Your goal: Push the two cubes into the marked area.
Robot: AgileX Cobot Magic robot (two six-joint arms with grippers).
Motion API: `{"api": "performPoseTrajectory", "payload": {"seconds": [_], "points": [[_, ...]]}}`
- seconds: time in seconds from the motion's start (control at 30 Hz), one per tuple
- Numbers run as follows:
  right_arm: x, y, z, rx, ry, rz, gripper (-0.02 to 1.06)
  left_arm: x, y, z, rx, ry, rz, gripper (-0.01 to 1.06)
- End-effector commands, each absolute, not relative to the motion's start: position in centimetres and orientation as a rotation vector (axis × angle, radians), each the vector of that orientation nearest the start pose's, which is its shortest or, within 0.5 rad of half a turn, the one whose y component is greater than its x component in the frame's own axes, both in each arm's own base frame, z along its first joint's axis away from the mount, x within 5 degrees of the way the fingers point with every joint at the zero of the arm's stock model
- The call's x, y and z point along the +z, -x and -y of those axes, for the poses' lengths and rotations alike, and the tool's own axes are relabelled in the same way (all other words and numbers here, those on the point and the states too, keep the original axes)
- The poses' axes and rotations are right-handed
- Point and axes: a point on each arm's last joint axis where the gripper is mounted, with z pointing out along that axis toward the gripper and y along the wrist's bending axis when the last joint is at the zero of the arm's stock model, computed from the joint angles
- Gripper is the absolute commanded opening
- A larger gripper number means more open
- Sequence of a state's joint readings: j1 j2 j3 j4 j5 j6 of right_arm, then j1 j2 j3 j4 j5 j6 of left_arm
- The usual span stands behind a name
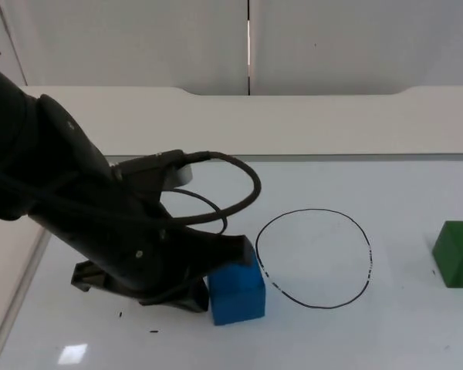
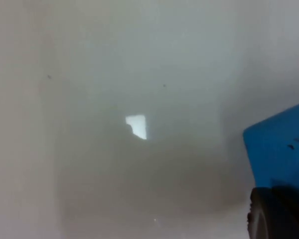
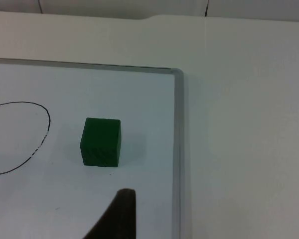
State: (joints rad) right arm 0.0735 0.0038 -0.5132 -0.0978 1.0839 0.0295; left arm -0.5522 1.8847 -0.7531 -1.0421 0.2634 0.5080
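A blue cube (image 1: 236, 293) sits on the whiteboard just outside the left side of the black drawn circle (image 1: 312, 258). My left gripper (image 1: 191, 291) is low on the board, pressed against the cube's left side. The left wrist view has the blue cube (image 2: 281, 149) close up, touching the gripper's black tip. A green cube (image 1: 457, 253) rests at the far right, apart from the circle. In the right wrist view the green cube (image 3: 101, 141) lies just ahead of my right gripper (image 3: 114, 216), with the circle's line (image 3: 42, 130) to its side.
The whiteboard's raised metal frame (image 3: 178, 149) runs close beside the green cube, with the plain table top beyond it. The grey partition wall (image 1: 247, 42) closes the far side. The left arm's bulk (image 1: 77, 208) covers the board's left part.
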Motion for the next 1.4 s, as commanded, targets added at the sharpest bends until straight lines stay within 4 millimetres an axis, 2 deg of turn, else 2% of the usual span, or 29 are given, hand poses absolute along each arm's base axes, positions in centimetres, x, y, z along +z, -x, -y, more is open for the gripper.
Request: {"api": "performPoseTrajectory", "payload": {"seconds": [0.0,0.37,0.8,1.03,1.37], "points": [[28.0,0.7,0.9,-0.060,0.028,-2.045,1.05,9.3,-24.4,18.0,-0.607,-0.111,-2.883,0.00],[28.0,0.7,0.9,-0.060,0.028,-2.045,1.05,9.4,-23.7,18.3,-0.684,-0.132,-2.945,0.00],[28.0,0.7,0.9,-0.060,0.028,-2.045,1.05,9.4,-23.7,18.4,-0.709,-0.080,-2.945,0.00],[28.0,0.7,0.9,-0.060,0.028,-2.045,1.05,9.7,-23.7,19.0,-0.809,-0.062,-2.922,0.00],[28.0,0.7,0.9,-0.060,0.028,-2.045,1.05,9.7,-24.1,18.8,-0.761,-0.074,-2.884,0.00]]}}
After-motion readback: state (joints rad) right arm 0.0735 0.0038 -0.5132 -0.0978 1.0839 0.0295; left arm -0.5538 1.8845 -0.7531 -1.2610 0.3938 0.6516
